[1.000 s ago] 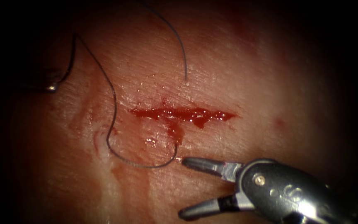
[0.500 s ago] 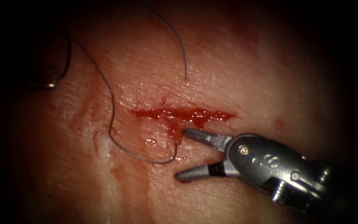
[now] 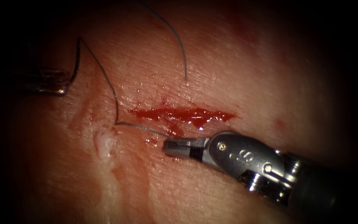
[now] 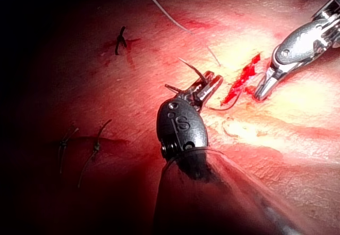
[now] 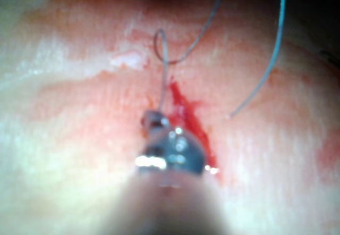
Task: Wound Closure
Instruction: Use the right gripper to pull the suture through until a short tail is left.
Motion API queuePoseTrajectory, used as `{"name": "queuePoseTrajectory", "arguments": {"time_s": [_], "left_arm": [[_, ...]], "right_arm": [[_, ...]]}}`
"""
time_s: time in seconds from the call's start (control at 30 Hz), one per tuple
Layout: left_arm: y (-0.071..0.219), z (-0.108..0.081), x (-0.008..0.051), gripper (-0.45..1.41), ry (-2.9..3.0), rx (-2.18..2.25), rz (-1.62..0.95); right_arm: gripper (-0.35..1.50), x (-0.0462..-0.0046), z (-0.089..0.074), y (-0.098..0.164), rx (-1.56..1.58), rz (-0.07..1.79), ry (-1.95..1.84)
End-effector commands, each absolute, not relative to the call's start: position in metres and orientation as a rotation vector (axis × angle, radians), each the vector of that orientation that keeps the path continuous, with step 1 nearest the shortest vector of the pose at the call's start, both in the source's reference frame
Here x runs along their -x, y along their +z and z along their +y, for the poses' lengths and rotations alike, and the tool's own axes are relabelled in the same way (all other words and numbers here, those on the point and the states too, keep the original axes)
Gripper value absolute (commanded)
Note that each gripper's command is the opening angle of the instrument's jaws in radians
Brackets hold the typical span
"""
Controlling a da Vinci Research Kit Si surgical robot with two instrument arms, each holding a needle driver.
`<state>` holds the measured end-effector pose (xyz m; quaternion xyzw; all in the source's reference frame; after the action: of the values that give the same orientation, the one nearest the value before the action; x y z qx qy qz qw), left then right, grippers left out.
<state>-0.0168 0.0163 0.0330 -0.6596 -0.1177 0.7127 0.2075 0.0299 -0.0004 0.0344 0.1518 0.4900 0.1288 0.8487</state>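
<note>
Across the middle, the tissue (image 3: 245, 74) carries the cut (image 3: 183, 114), wet w/ red fluid (image 3: 175, 129). Just near of it, right tool (image 3: 172, 148) has gone from open to clamped on the thread (image 3: 139, 126), still slack. Far left, left tool (image 3: 56, 85) grips the needle (image 4: 194, 70), clear of tissue. Step, I'd judge: thread handling; any pull should be gentle.

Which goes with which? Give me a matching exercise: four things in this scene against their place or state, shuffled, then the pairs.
1. right end effector
2. cut
3. loose thread tail
4. left end effector

a. far out to the cut's left
b. holds red fluid
c. shut on the thread below the cut
d. lies on the tissue above the cut

Pairs: 1-c; 2-b; 3-d; 4-a
</note>
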Motion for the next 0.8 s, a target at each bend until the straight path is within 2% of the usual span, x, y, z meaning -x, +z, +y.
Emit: {"name": "queuePoseTrajectory", "arguments": {"time_s": [0.03,0.3,0.5,0.67,0.7,0.77,0.8], "left_arm": [[0.034,0.017,0.0173,-0.45,1.983,1.842,-0.326],[0.034,0.016,0.0192,-0.45,1.978,1.864,-0.335],[0.033,0.016,0.0192,-0.45,1.984,1.868,-0.327],[0.033,0.015,0.0192,-0.45,1.985,1.873,-0.328],[0.033,0.015,0.0191,-0.45,1.985,1.873,-0.328],[0.033,0.015,0.0188,-0.45,1.985,1.876,-0.333],[0.033,0.015,0.0185,-0.45,1.984,1.878,-0.337]], "right_arm": [[-0.35,-0.0293,0.000,0.034,-0.327,1.025,0.263],[-0.35,-0.0228,-0.005,0.029,-0.393,1.023,0.159],[-0.35,-0.0215,-0.007,0.026,-0.411,1.028,0.152],[-0.35,-0.0229,-0.008,0.023,-0.405,1.047,0.175],[-0.06,-0.0234,-0.008,0.023,-0.382,1.063,0.199],[0.67,-0.0239,-0.007,0.022,-0.332,1.071,0.228],[0.94,-0.0240,-0.007,0.022,-0.317,1.070,0.237]]}}
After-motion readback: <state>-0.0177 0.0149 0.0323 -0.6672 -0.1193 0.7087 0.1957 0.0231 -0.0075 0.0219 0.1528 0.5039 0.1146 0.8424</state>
